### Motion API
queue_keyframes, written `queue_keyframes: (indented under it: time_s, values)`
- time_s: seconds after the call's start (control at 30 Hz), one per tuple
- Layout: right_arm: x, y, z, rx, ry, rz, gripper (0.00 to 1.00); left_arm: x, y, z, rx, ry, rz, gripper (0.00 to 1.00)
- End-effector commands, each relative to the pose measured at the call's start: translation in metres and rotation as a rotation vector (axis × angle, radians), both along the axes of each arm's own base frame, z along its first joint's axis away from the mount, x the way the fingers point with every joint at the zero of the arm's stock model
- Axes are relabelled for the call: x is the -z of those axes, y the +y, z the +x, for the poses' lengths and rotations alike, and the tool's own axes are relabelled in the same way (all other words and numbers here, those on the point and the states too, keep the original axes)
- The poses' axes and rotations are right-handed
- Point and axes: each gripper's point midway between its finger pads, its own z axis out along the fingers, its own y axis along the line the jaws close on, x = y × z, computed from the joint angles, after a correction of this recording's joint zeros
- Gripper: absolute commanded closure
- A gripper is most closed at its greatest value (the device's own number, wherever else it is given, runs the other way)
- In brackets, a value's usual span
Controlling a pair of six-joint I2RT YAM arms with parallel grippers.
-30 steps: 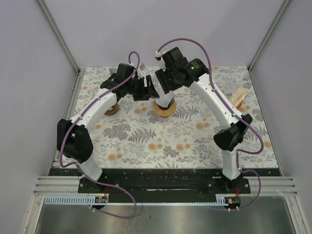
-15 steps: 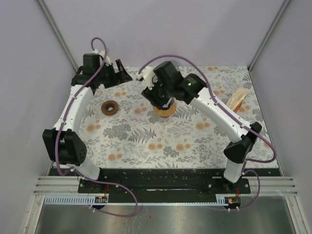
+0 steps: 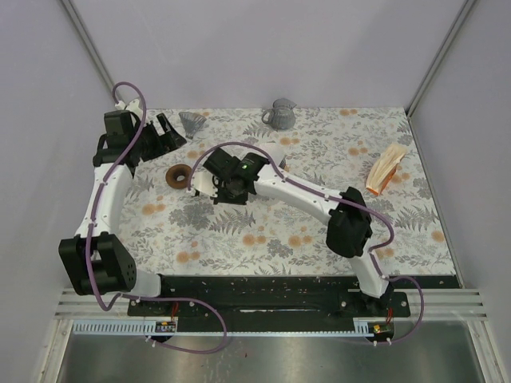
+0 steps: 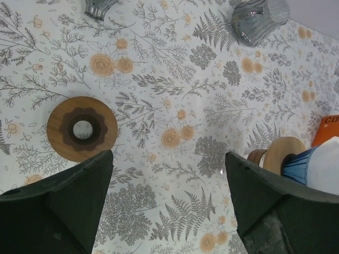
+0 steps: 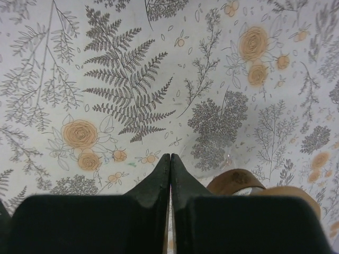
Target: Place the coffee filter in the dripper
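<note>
My left gripper (image 4: 168,159) has its jaws spread wide with nothing between them. Just ahead of its left finger lies a wooden ring (image 4: 82,129) with a dark scalloped inner edge, flat on the flowered table (image 3: 415,215). Far ahead on that same side, a grey ribbed cone (image 4: 98,6) is cut by the top of the frame. Far ahead towards the right finger stands a grey jug (image 4: 259,20). Just beyond the tip of the right finger I see a wooden disc (image 4: 283,153) with a blue ribbed funnel (image 4: 297,163) against it. Something white fills the funnel at the edge of the frame, and I cannot tell whether it is a filter.

My right gripper (image 5: 170,156) has its jaws pressed together, holding nothing, with the tips low over the cloth. A curved wooden band (image 5: 235,180) sits just to the right of those tips. It carries a faint mark I cannot read.

The only filters I can be sure of are the tan stack in the orange packet (image 3: 385,166). It lies far to the right of both sets of jaws, well apart from them, near the table's right edge. In the left wrist view the packet's corner shows the white letters "CO", and the rest is cut off.
</note>
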Motion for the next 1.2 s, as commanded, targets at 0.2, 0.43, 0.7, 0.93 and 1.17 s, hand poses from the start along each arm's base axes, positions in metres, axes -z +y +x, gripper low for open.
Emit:
queue_keyframes:
  time_s: [0.2, 0.43, 0.7, 0.93, 1.17]
  values:
    - [0.047, -0.008, 0.031, -0.021, -0.103, -0.175, 1.0, -0.01, 0.006, 0.01, -0.007, -0.111, 0.012, 0.1]
    - [0.079, -0.023, 0.057, 0.038, -0.205, -0.263, 1.0, -0.015, 0.006, 0.006, -0.008, -0.138, 0.011, 0.1]
    - [0.091, -0.029, 0.072, 0.056, -0.234, -0.256, 1.0, -0.017, 0.014, 0.005, -0.027, -0.151, 0.014, 0.1]
    - [0.104, -0.044, 0.083, 0.088, -0.25, -0.29, 1.0, -0.008, 0.011, 0.008, -0.014, -0.122, -0.014, 0.1]
    - [0.108, -0.075, 0.097, 0.143, -0.257, -0.323, 1.0, -0.006, 0.011, 0.009, -0.014, -0.119, -0.012, 0.1]
